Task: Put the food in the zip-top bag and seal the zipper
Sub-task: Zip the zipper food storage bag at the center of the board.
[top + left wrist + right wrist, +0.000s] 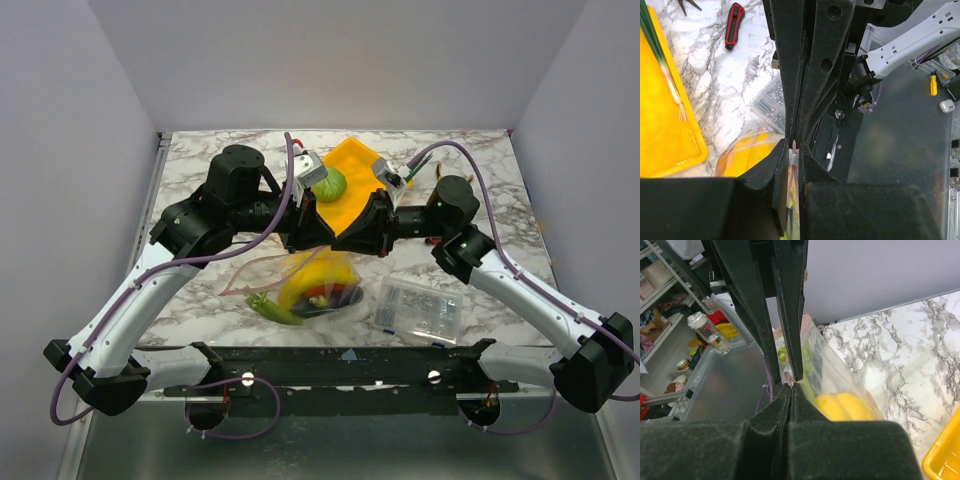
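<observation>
The zip-top bag [310,285] hangs between my two grippers at the table's middle, with yellow bananas [845,407] and green food inside. My left gripper [794,144] is shut on the pink zipper [794,148] at the bag's mouth. Facing it, my right gripper [791,385] is shut with the bag's [840,385] pink edge pinched at its tips. In the top view the two grippers meet at the bag's top [335,242]. A leek [660,65] lies on the yellow tray [670,150]. A green leafy piece [330,183] also sits on that tray [360,205].
A rigid clear box of small parts [420,305] stands right of the bag. A red utility knife [734,25] and pliers [687,5] lie on the marble right of the tray. The black front rail [340,365] runs along the near edge.
</observation>
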`<state>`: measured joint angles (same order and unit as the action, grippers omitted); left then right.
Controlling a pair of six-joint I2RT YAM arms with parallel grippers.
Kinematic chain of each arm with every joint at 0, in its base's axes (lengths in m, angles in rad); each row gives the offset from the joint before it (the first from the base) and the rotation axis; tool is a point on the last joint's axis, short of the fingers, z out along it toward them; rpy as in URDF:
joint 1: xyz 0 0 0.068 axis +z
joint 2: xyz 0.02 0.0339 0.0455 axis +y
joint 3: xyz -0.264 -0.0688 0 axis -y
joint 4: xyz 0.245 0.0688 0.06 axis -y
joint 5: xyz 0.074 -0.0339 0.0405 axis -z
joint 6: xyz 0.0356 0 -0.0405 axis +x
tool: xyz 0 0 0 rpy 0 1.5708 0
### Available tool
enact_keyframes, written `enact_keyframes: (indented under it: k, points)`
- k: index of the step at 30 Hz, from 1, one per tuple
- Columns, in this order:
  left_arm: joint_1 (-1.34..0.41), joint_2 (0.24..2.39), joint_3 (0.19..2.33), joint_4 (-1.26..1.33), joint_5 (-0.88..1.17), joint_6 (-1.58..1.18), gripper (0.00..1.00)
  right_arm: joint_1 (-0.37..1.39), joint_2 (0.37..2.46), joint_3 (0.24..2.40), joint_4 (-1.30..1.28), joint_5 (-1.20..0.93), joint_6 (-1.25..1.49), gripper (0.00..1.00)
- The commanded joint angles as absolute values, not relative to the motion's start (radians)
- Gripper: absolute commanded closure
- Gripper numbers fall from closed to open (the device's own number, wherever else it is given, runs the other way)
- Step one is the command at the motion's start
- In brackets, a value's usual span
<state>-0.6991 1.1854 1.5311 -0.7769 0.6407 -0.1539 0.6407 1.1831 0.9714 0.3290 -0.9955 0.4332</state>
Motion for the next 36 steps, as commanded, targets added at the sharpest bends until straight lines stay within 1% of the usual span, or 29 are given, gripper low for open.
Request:
enact_keyframes:
  k: [1,3,6,10,12,13,15,16,18,19,20,22,23,24,26,30,32,34,36]
  points:
    - [-0.696,1.172,1.519,-0.803,0.647,-0.14,0.96,0.645,1.163,0.98,0.306,-0.894,0.459,1.0]
    - [-0.694,1.172,1.52,-0.818,0.632,-0.134,1.0,0.648,1.151,0.941,0.374,-0.828,0.527,1.0]
    - [-0.686,1.17,1.526,-0.837,0.634,-0.126,1.0,0.678,1.109,0.858,0.494,-0.704,0.602,1.0]
    - [-0.677,1.166,1.522,-0.847,0.633,-0.112,1.0,0.691,1.041,0.757,0.59,-0.536,0.656,1.0]
    - [-0.668,1.16,1.514,-0.855,0.631,-0.106,1.0,0.691,1.03,0.733,0.629,-0.499,0.672,1.0]
    - [-0.662,1.156,1.505,-0.852,0.631,-0.106,1.0,0.692,1.031,0.73,0.638,-0.496,0.674,1.0]
    - [-0.65,1.147,1.492,-0.842,0.64,-0.114,1.0,0.691,1.058,0.735,0.674,-0.569,0.676,1.0]
    - [-0.644,1.143,1.488,-0.836,0.65,-0.119,1.0,0.692,1.077,0.763,0.649,-0.632,0.646,1.0]
    - [-0.634,1.135,1.484,-0.818,0.674,-0.136,1.0,0.691,1.092,0.825,0.514,-0.7,0.517,1.0]
    - [-0.631,1.131,1.481,-0.804,0.687,-0.143,1.0,0.691,1.089,0.833,0.494,-0.744,0.471,0.95]
    - [-0.631,1.129,1.479,-0.79,0.698,-0.149,1.0,0.691,1.08,0.831,0.479,-0.789,0.423,0.8]
    - [-0.63,1.128,1.482,-0.779,0.716,-0.159,1.0,0.691,1.074,0.849,0.405,-0.86,0.325,0.53]
    - [-0.63,1.127,1.484,-0.78,0.721,-0.161,1.0,0.691,1.081,0.866,0.383,-0.906,0.297,0.45]
    - [-0.63,1.127,1.485,-0.78,0.724,-0.163,1.0,0.691,1.098,0.887,0.355,-0.96,0.279,0.4]
    - [-0.63,1.121,1.483,-0.776,0.727,-0.166,1.0,0.691,1.143,0.924,0.339,-1.042,0.28,0.37]
    - [-0.629,1.114,1.486,-0.766,0.744,-0.174,1.0,0.693,1.211,0.934,0.427,-1.06,0.349,0.36]
    - [-0.629,1.111,1.484,-0.758,0.751,-0.182,1.0,0.695,1.226,0.927,0.491,-1.054,0.394,0.4]
    - [-0.629,1.11,1.482,-0.746,0.758,-0.192,1.0,0.702,1.246,0.921,0.581,-1.078,0.458,0.49]
    - [-0.629,1.109,1.485,-0.741,0.755,-0.203,1.0,0.71,1.262,0.925,0.609,-1.079,0.492,0.66]
